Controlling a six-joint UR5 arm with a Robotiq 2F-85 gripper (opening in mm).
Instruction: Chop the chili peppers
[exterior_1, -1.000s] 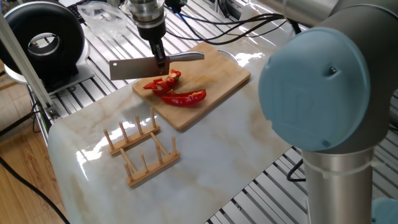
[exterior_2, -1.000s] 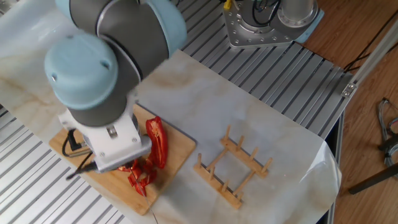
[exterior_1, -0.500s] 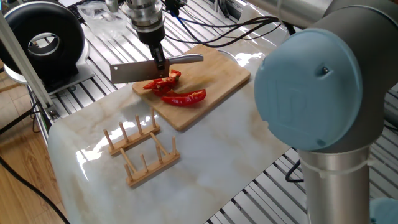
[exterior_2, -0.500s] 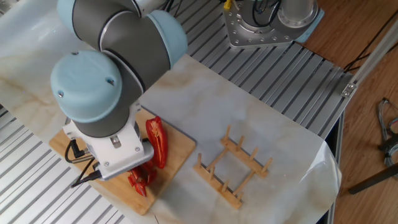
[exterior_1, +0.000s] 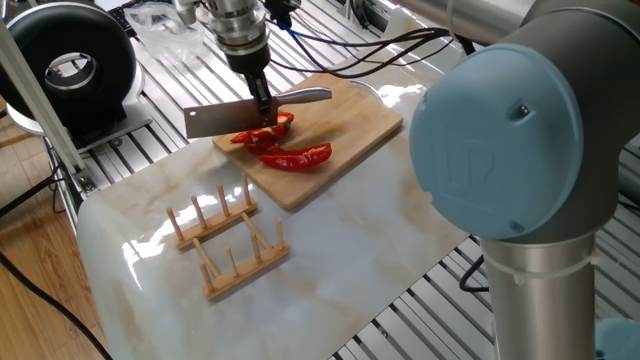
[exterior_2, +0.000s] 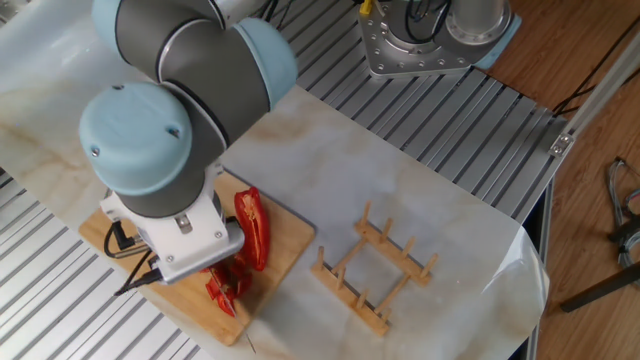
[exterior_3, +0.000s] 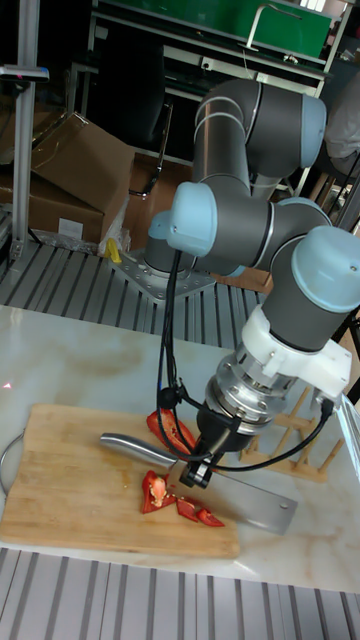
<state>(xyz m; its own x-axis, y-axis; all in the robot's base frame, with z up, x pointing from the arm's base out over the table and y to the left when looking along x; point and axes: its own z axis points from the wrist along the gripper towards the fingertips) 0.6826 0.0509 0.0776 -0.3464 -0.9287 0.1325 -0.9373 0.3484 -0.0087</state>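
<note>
Two red chili peppers lie on the wooden cutting board (exterior_1: 345, 125). One long half (exterior_1: 297, 157) is whole. The other (exterior_1: 262, 133) sits under the blade with bits cut off its end. The tall fixed view shows the whole half (exterior_3: 172, 430) behind the knife and cut pieces (exterior_3: 160, 492) in front of it. My gripper (exterior_1: 262, 102) points straight down, shut on a steel cleaver (exterior_1: 222, 121) where blade meets handle. The blade edge is down on the cut pepper. In the other fixed view my arm hides the gripper, and only a thin sliver of the blade shows among the peppers (exterior_2: 252, 232).
A wooden peg rack (exterior_1: 228, 243) stands on the marble sheet, left of the board's front corner. A black round device (exterior_1: 70, 65) sits at the far left. Cables trail behind the board. The arm's base (exterior_2: 430, 35) is bolted to the slatted metal table.
The cleaver has moved slightly right and down onto the cut pepper. The peppers and the board have stayed put.
</note>
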